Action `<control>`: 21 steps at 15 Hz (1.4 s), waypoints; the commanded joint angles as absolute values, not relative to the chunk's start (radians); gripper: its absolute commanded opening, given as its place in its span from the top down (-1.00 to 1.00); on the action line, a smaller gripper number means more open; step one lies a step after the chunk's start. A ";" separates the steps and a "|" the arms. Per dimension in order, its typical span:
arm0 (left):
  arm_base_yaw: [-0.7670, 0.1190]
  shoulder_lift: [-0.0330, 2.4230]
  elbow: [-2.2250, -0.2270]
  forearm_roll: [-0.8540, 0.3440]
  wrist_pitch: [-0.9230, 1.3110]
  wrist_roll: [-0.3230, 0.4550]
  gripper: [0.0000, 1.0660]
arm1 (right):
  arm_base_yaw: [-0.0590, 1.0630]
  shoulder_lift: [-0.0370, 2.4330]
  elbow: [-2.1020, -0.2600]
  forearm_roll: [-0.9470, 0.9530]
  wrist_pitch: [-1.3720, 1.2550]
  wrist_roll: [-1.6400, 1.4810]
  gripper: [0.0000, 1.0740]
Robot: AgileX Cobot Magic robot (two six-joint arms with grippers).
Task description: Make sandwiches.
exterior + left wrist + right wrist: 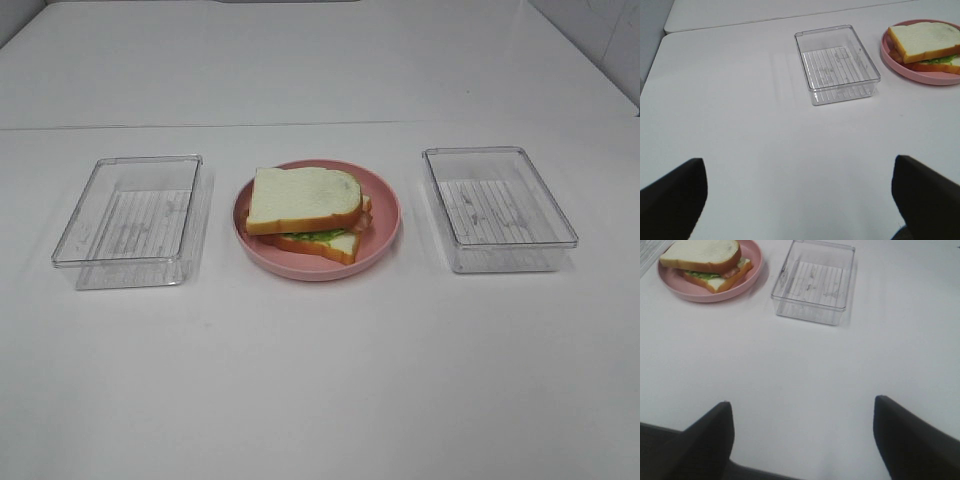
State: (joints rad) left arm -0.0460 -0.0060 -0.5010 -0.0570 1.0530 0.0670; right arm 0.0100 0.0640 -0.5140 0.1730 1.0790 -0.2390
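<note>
The sandwich (305, 198) sits stacked on the pink plate (385, 238) at the table's middle. A white bread slice lies on top, askew over a lower slice (340, 246). Green lettuce (315, 236) and a bit of bacon (366, 207) peek out between them; the cheese is hidden. The sandwich also shows in the left wrist view (925, 42) and the right wrist view (702, 252). My left gripper (797, 162) and my right gripper (801, 404) are both open and empty, well back from the plate over bare table. Neither arm shows in the high view.
An empty clear tray (130, 210) stands left of the plate, and another empty one (498, 205) stands to the right. They also show in the left wrist view (836, 62) and the right wrist view (814, 282). The table is white.
</note>
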 commanded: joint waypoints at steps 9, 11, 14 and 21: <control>-0.036 -0.029 -0.499 -0.055 1.045 0.063 -0.78 | -0.035 -0.019 -0.508 0.175 1.076 -0.243 -0.36; -0.036 -0.029 -0.499 -0.055 1.045 0.063 -0.78 | -0.035 -0.019 -0.508 0.175 1.076 -0.243 -0.36; -0.036 -0.029 -0.499 -0.055 1.045 0.063 -0.78 | -0.035 -0.019 -0.508 0.175 1.076 -0.243 -0.36; -0.036 -0.029 -0.499 -0.055 1.045 0.063 -0.78 | -0.035 -0.019 -0.508 0.175 1.076 -0.243 -0.36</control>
State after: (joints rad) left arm -0.0400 -0.0060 -0.5010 -0.0570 1.0530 0.0670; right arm -0.0280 -0.0060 -0.5110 0.1730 1.0790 -0.2390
